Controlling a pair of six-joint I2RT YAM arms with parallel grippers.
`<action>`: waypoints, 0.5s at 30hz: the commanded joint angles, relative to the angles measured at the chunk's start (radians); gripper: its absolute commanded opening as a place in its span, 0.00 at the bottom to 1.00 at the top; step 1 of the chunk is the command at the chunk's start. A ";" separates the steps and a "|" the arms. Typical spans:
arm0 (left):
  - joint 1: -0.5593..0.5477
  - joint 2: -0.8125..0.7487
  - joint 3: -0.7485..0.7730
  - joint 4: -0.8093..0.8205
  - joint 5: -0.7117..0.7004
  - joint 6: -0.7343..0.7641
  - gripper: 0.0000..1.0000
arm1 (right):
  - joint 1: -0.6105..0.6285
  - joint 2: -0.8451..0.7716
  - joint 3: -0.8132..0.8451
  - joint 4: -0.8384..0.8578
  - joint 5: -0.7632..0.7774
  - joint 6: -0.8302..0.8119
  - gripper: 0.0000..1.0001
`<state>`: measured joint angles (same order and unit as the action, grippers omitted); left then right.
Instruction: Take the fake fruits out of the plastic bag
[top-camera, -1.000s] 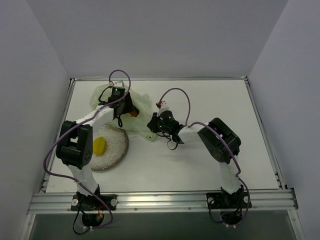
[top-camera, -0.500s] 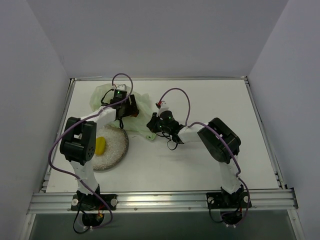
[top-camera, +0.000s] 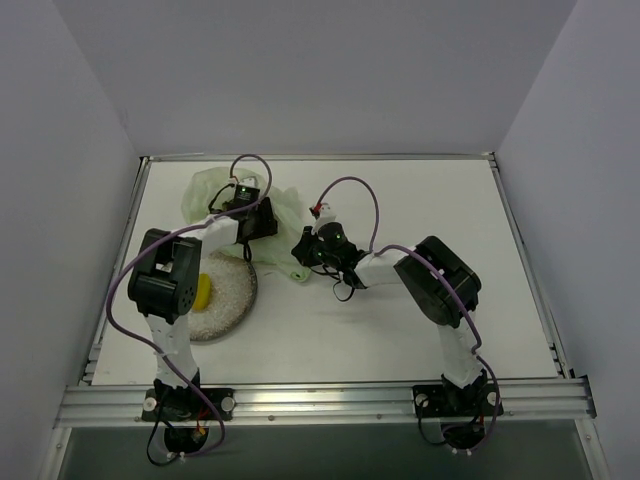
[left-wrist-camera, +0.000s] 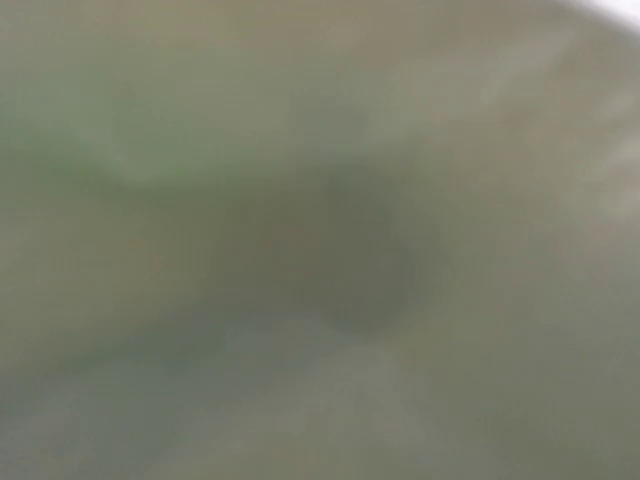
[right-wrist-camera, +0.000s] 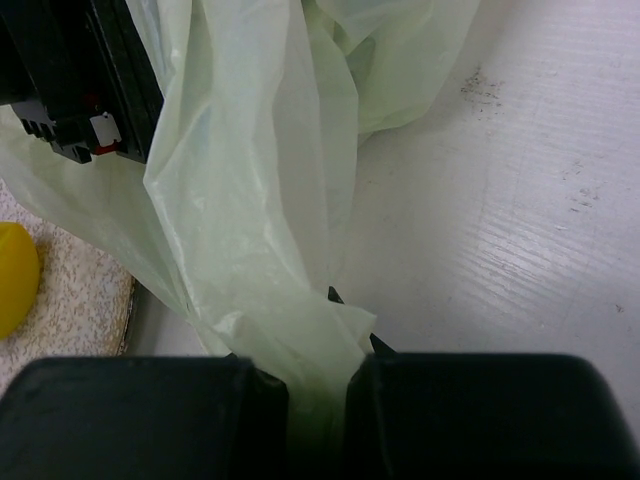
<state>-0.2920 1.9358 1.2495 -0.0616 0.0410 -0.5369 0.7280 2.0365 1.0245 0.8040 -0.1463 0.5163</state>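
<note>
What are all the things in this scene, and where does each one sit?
Pale green translucent plastic bag: one, crumpled at the table's far left.
Grey speckled round plate: one, just nearer than the bag, on the left side.
Yellow glossy plastic fruit: one, on the plate.
White table: one, under everything.
Left gripper: black, pushed into the bag's film; jaws hidden.
Right gripper: black, shut on the bag's near edge.
</note>
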 joint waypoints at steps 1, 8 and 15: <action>-0.007 -0.057 -0.004 0.042 -0.062 -0.009 0.42 | 0.005 -0.015 0.023 0.037 -0.006 0.001 0.00; -0.007 -0.303 -0.111 0.098 -0.128 -0.035 0.38 | 0.007 -0.013 0.028 0.035 -0.007 0.001 0.00; -0.001 -0.541 -0.186 0.092 -0.133 -0.061 0.39 | 0.005 -0.004 0.039 0.032 0.001 0.001 0.00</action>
<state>-0.2951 1.4845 1.0622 -0.0013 -0.0689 -0.5724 0.7280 2.0369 1.0252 0.8040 -0.1467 0.5190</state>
